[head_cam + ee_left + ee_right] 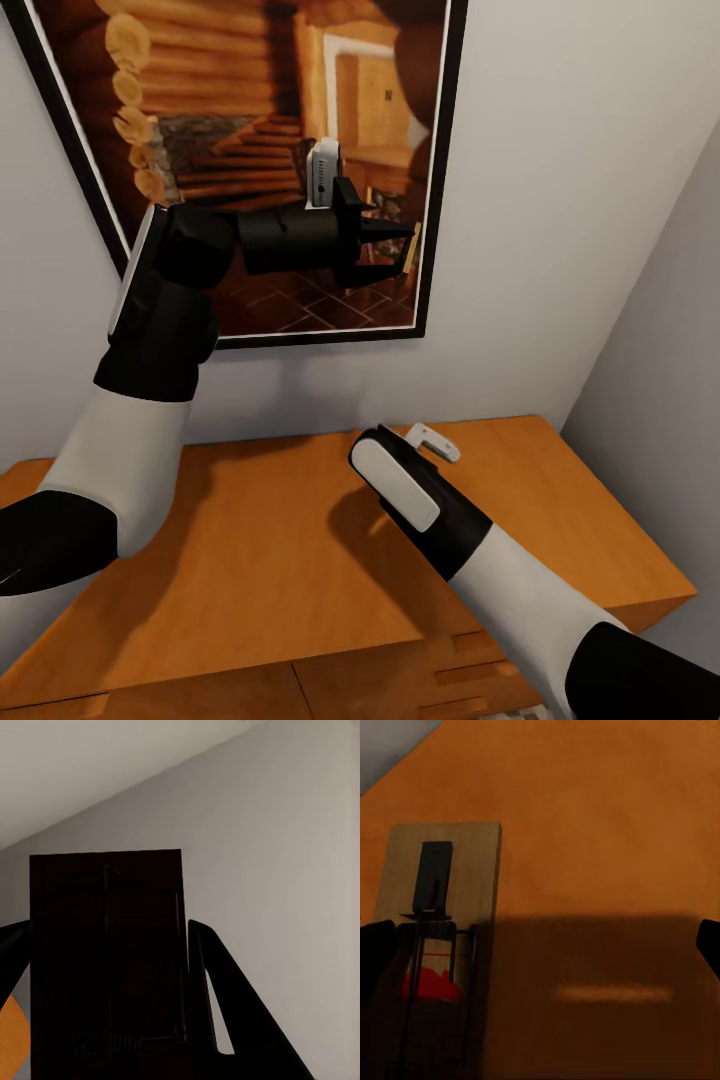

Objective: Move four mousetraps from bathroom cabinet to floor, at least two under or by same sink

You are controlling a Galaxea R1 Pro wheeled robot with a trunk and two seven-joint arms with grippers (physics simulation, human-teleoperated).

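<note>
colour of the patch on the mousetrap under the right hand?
Red, on the mousetrap; right wrist view shows it best.

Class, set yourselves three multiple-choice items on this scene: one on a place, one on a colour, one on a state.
1. Where is the left end effector?
A. In front of the framed picture
B. Down at the floor
C. Inside a drawer

2. What colour is the patch on the lying mousetrap?
A. Blue
B. Red
C. Green

3. How is the right end effector?
A. Shut on a cloth
B. Shut on a tap
C. Open

Answers:
1 A: the head view shows the left end effector raised before the framed picture, gripping the held mousetrap.
2 B: the lying mousetrap, flat on the orange cabinet top, bears a red patch.
3 C: the fingers of the right end effector stand wide apart with nothing between them.
</note>
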